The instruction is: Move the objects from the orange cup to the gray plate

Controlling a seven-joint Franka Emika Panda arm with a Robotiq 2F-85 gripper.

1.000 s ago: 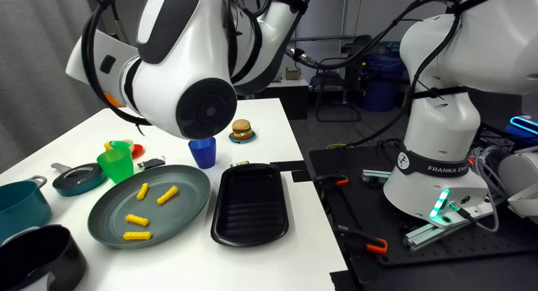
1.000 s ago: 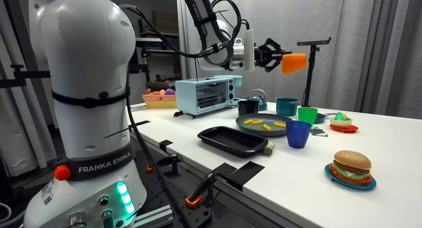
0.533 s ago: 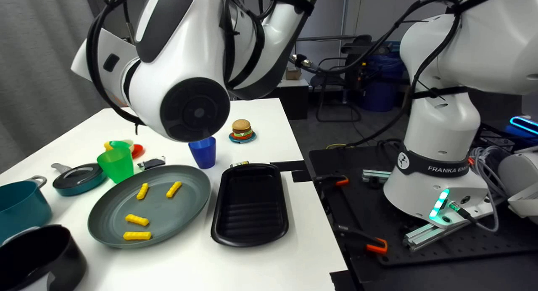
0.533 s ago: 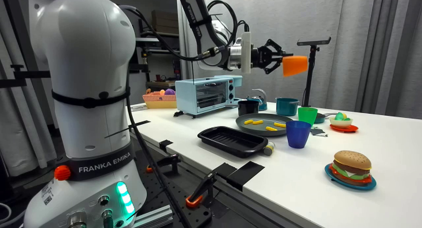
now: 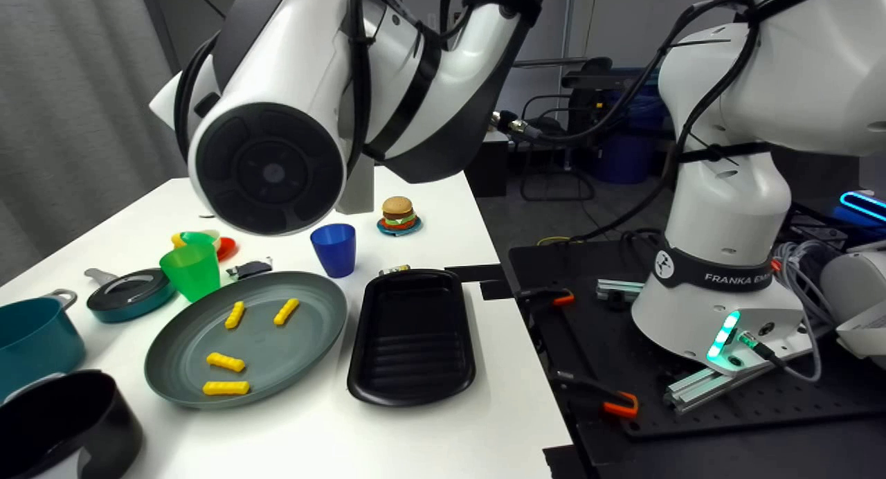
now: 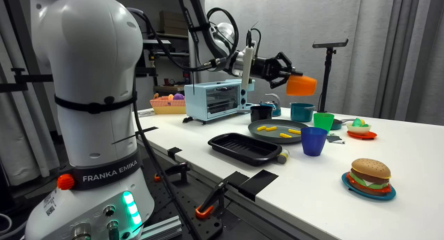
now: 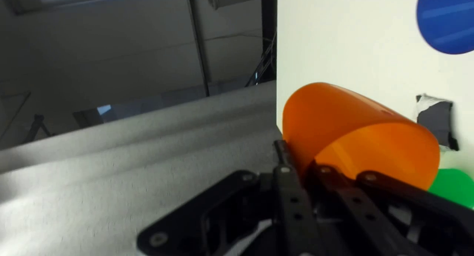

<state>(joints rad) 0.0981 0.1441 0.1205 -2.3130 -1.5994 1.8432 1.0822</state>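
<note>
My gripper (image 6: 294, 73) is shut on the wall of the orange cup (image 6: 301, 86), well above the table. In the wrist view the gripper (image 7: 300, 163) has one finger outside and one inside the orange cup (image 7: 326, 108). The cup lies on its side, and no piece shows in the part of its inside that I see. In an exterior view the arm hides the cup and gripper. Several yellow pieces (image 5: 286, 311) lie apart on the gray plate (image 5: 277, 358). The yellow pieces (image 6: 285, 135) and gray plate (image 6: 267, 139) also show in an exterior view.
The green cup (image 5: 190, 271) stands at the plate's edge, and the blue cup (image 5: 335, 250) stands close by. A black ridged tray (image 5: 412, 354) is beside the plate. A black pot (image 5: 66, 423), teal pot (image 5: 38, 337), burger (image 6: 369, 177) and toaster oven (image 6: 196, 104) stand around.
My gripper has come lower with the orange cup, and the wrist has tilted. The cup's orange sliver no longer shows past the arm. One yellow piece on the plate has shifted and turned slightly.
</note>
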